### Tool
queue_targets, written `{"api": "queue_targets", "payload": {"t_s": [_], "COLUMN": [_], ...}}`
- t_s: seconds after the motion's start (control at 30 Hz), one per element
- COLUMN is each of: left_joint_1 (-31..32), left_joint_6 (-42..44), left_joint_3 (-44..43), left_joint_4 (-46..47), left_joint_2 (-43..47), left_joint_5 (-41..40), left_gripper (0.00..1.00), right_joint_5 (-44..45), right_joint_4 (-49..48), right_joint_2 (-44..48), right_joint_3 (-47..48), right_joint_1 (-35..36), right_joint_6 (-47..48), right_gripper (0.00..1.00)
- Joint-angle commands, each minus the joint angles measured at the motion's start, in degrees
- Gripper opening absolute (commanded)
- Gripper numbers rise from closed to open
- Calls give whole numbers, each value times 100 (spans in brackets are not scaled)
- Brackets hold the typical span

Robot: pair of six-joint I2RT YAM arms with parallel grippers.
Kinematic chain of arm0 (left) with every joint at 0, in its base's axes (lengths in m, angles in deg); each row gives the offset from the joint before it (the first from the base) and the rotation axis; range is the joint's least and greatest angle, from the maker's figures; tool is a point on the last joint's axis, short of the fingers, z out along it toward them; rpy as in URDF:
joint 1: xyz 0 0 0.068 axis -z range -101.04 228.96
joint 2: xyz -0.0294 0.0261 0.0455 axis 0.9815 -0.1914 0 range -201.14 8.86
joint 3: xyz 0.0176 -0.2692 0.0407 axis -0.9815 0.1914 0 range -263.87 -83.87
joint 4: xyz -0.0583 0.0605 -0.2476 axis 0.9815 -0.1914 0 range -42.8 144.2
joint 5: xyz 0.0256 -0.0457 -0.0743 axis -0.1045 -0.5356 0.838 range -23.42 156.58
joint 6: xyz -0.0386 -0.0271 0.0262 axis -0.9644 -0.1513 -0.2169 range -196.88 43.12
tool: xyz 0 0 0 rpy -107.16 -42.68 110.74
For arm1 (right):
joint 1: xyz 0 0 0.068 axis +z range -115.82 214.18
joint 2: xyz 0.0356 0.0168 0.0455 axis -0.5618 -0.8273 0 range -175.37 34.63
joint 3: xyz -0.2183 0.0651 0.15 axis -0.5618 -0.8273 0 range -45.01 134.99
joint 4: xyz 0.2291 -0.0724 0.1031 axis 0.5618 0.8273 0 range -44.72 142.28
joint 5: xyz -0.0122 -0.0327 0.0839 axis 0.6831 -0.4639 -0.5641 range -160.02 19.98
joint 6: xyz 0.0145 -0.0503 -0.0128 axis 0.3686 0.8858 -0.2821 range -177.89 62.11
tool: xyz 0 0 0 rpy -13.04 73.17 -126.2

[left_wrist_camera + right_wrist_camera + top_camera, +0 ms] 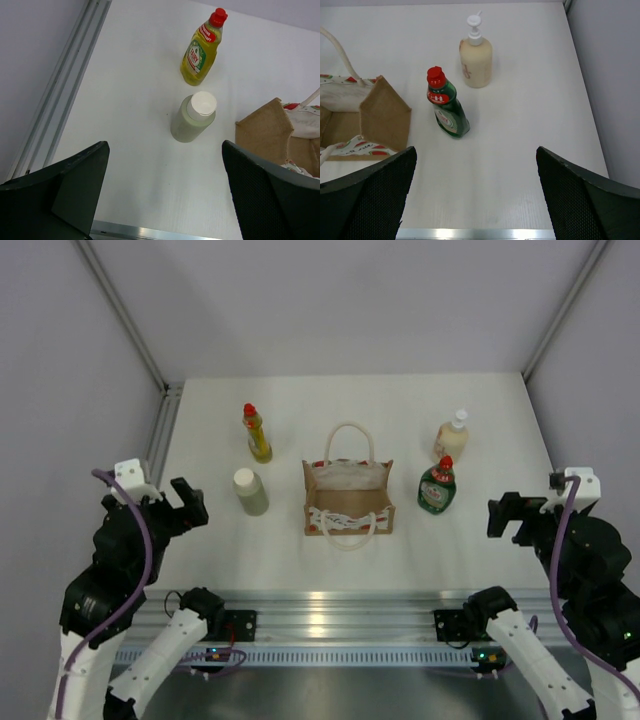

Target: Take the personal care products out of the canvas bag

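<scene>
Our left gripper (183, 503) and right gripper (506, 516) hang wide apart and empty, either side of the canvas bag (349, 503), which looks soft. Left of the bag stand the pale bottle (249, 491) and, farther, the yellow bottle (257, 434). To the bag's right are the green bottle (437, 487) and cream bottle (452, 437). They seem light, slick plastic, best gripped mid-body, with nothing blocking them.

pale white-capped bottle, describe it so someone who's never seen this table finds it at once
Start at the tan canvas bag in the middle of the white table. Two bottles stand to its left in the top view; yours is the nearer one, a plain pale cylinder with a white cap, not the slim yellow red-capped bottle behind it.
</scene>
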Motion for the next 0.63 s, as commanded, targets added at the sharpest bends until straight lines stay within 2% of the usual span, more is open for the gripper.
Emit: {"api": "queue_targets", "payload": {"t_s": [0.0,0.13,0.43,0.6], "left_joint_1": [13,13,5,13], "left_joint_6": [107,81,-15,-25], "left_joint_3": [52,192,202,219], "left_joint_4": [-105,-88,-79,26], "left_joint_2": [366,438,412,403], "left_joint_5": [-160,-258,-319,-249], "left_gripper": [98,98,98,98], "right_joint_5": [-209,-571,-325,-500], "right_joint_4": [183,78,-168,-396], "right_joint_2": [18,27,106,193], "right_joint_3": [138,51,-160,-310], "right_joint_1": [-42,-51,-51,-51], "right_joint_6": [92,49,84,40], "right_gripper": [100,99,99,100]}}
